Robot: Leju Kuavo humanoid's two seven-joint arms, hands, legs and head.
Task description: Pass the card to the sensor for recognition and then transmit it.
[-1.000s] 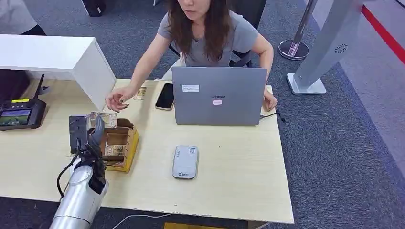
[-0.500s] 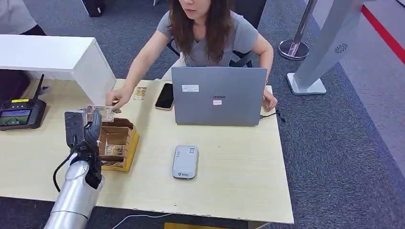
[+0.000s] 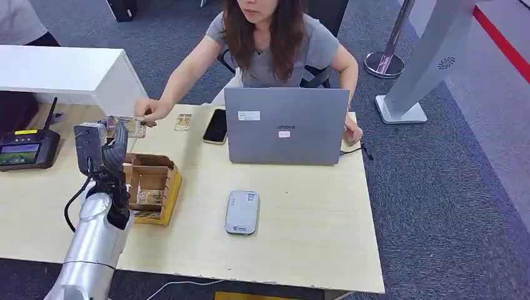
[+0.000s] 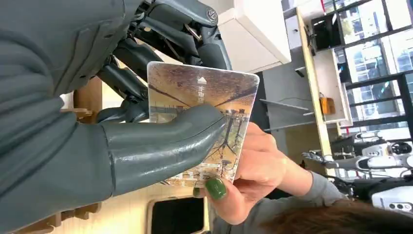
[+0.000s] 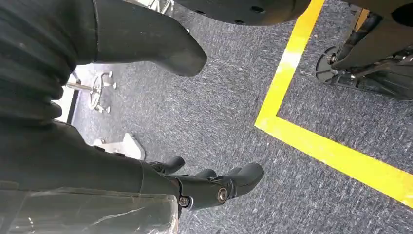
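My left hand is raised above the table's left side and pinches a picture card between thumb and fingers. In the left wrist view the card lies under my thumb. A person's hand with green nails grips the card's other end. From the head view that person's hand reaches over from behind the table to the card. The grey card sensor lies flat on the table in front of the laptop. My right hand hangs over the carpet, fingers apart and holding nothing.
An open cardboard card box sits just right of my left arm. Behind the table sits the person, at a grey laptop, with a black phone and a loose card nearby. A payment terminal and a white counter stand at the left.
My left hand has lifted the card up. The person's hand has closed on the card's far end.
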